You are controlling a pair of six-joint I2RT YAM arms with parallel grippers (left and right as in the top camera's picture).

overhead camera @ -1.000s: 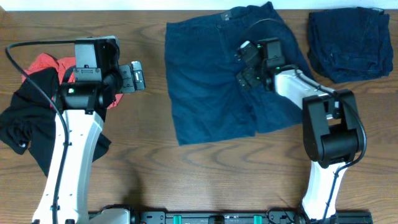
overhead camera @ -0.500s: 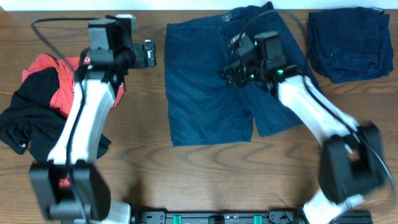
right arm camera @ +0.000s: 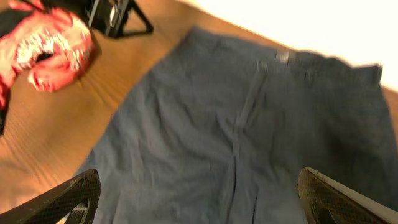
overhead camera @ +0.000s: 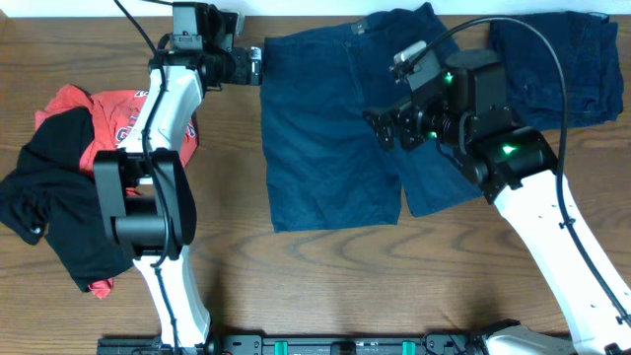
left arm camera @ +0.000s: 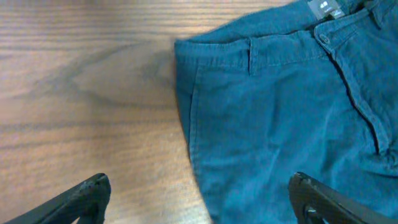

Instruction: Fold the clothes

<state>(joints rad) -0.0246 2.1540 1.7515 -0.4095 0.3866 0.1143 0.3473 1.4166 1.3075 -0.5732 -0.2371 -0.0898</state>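
The left pincer (overhead camera: 252, 67) gapes wide and empty beside the waistband corner of the denim shorts (overhead camera: 325, 158), its arm stretched to the far edge of the tabletop (overhead camera: 296, 286). The right pincer (overhead camera: 385, 128), likewise spread and empty, hangs over the shorts, which lie flat by that edge.

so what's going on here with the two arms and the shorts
Two robot arms are working on a pair of dark blue denim shorts spread flat on the table. The left gripper sits by the waistband corner, open and holding nothing. The right gripper is over the middle of the shorts, also open and empty. No fold has been made yet. A red T-shirt and a black garment lie heaped on one side, with folded navy denim in the opposite far corner.
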